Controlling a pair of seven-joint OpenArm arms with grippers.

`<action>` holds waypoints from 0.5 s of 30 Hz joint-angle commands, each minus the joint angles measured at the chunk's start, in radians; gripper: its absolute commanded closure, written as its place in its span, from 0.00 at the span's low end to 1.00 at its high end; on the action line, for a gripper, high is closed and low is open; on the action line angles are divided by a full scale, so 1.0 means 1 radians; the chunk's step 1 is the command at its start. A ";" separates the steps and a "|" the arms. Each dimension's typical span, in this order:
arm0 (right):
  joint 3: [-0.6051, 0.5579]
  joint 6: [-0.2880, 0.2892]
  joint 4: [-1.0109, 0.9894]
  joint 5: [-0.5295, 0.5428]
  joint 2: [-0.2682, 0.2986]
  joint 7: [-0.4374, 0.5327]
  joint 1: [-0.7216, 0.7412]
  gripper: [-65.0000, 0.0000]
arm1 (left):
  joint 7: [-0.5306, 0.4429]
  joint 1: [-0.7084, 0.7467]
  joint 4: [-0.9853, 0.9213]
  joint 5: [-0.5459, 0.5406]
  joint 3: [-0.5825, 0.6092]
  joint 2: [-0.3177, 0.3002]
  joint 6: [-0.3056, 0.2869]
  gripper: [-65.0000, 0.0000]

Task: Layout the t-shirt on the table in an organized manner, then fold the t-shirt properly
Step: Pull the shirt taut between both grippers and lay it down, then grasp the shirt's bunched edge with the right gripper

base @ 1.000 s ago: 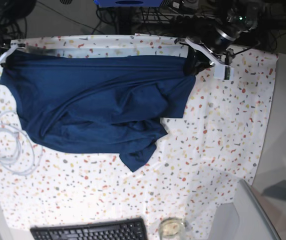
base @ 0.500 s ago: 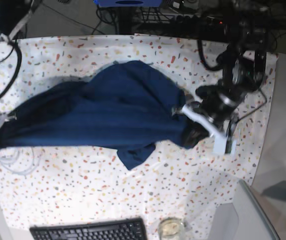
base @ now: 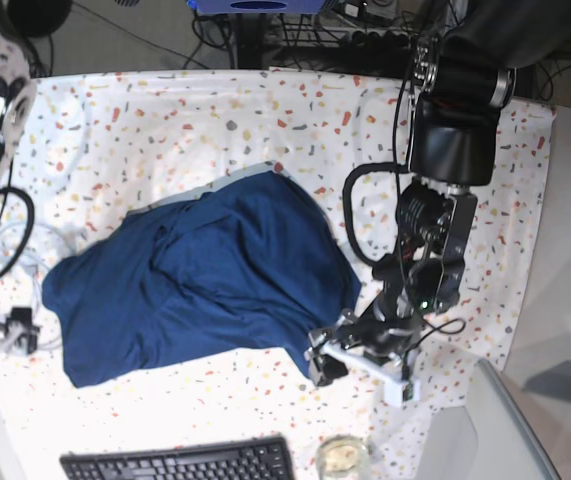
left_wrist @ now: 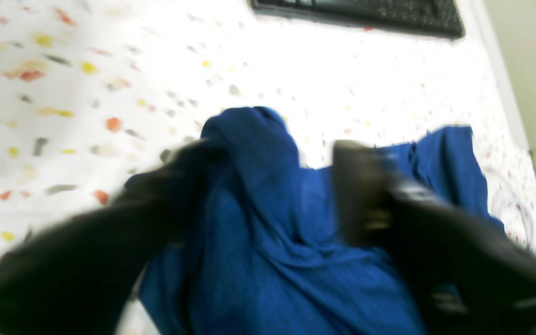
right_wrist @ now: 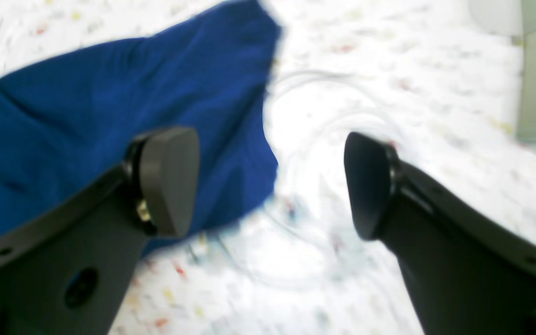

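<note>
The dark navy t-shirt (base: 205,285) lies rumpled and bunched left of the middle of the speckled table (base: 165,120). My left gripper (base: 363,362) sits at the shirt's near right corner. In the left wrist view, which is blurred, this gripper (left_wrist: 272,186) is open with a raised fold of the t-shirt (left_wrist: 268,260) between its fingers. My right gripper (base: 0,335) hovers at the shirt's left edge. It (right_wrist: 268,184) is open with nothing between its fingers, and the t-shirt (right_wrist: 110,102) lies behind its left finger (right_wrist: 170,181).
A black keyboard (base: 180,462) lies at the near edge, with a small glass jar (base: 343,457) to its right. A coil of white cable (right_wrist: 317,74) lies under the right gripper. A plain grey surface (base: 505,430) borders the near right corner.
Both grippers, shut on the shirt at the far edge, swept it toward the near side and opened. The shirt has dropped onto the table in a rumpled heap.
</note>
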 commanded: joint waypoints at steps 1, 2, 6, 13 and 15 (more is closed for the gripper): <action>0.001 0.003 0.072 0.019 0.009 0.019 -0.020 0.30 | -0.025 0.000 0.045 -0.011 -0.005 -0.017 -0.012 0.20; 0.001 -0.002 0.121 0.019 0.007 0.019 -0.075 0.32 | -0.030 0.035 0.071 -0.011 -0.007 -0.031 -0.014 0.19; 0.004 -0.002 0.230 0.019 -0.034 0.028 -0.250 0.36 | -0.036 0.259 0.221 -0.011 -0.055 -0.105 -0.015 0.25; -0.040 -0.002 0.239 0.017 -0.103 0.126 -0.362 0.35 | -0.037 0.680 0.378 -0.011 -0.352 -0.143 -0.067 0.71; -0.095 0.000 0.239 0.021 -0.105 0.100 -0.364 0.35 | -0.037 0.763 0.399 -0.011 -0.454 -0.139 -0.153 0.98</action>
